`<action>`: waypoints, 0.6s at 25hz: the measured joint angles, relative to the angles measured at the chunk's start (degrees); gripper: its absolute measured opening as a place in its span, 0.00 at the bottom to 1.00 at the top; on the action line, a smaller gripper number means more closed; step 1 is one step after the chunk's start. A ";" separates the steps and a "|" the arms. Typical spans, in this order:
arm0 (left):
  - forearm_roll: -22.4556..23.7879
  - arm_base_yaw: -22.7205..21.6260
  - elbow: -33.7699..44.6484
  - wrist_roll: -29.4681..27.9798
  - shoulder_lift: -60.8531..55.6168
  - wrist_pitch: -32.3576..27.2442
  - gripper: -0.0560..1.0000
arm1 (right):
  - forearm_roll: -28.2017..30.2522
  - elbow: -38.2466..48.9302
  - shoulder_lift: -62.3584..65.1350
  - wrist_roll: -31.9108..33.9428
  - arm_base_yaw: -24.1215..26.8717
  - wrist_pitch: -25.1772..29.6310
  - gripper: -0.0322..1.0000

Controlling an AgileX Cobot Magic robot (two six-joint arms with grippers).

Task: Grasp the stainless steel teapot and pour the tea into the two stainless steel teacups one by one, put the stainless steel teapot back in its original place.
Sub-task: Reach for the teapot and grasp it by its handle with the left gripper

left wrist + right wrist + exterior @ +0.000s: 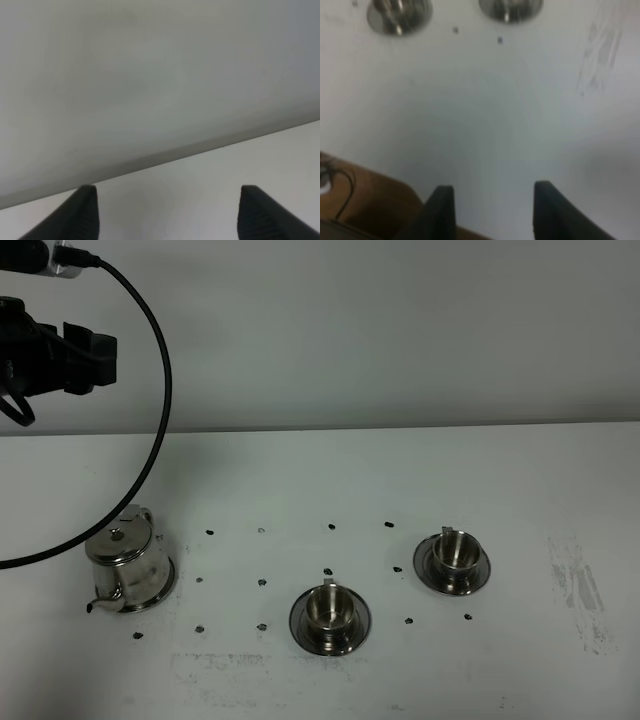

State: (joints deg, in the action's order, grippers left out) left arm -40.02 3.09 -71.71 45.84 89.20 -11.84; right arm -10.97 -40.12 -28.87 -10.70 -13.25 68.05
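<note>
The stainless steel teapot (128, 562) stands at the table's left on a round steel plate (166, 588), its spout toward the front. Each of the two stainless steel teacups (330, 608) (457, 552) sits on a steel saucer, one at front centre and one to the right. No tea shows. My left gripper (167, 191) is open and empty, held high at the back left and aimed at the wall. My right gripper (495, 189) is open over bare table near the front edge. Blurred, both cups (400, 12) (511, 7) lie far ahead of it.
Small black dots (262, 583) mark the white table (300, 480) around the cups. Grey scuff marks (580, 590) streak the right side. A black cable (150, 440) hangs from the left arm above the teapot. A brown surface (365, 200) lies past the table's front edge.
</note>
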 joint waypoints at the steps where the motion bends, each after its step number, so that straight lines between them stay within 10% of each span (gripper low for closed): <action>1: 0.00 0.00 0.00 0.00 0.00 -0.07 0.61 | 0.31 2.37 1.22 0.00 0.00 -0.58 0.37; 15: -0.11 0.00 0.00 0.00 0.83 -2.48 0.61 | 2.77 9.55 16.43 -0.58 0.00 -3.05 0.37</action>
State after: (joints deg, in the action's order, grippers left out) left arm -40.13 3.09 -71.71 45.84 90.03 -14.32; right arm -8.20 -30.57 -12.44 -11.28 -13.25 65.00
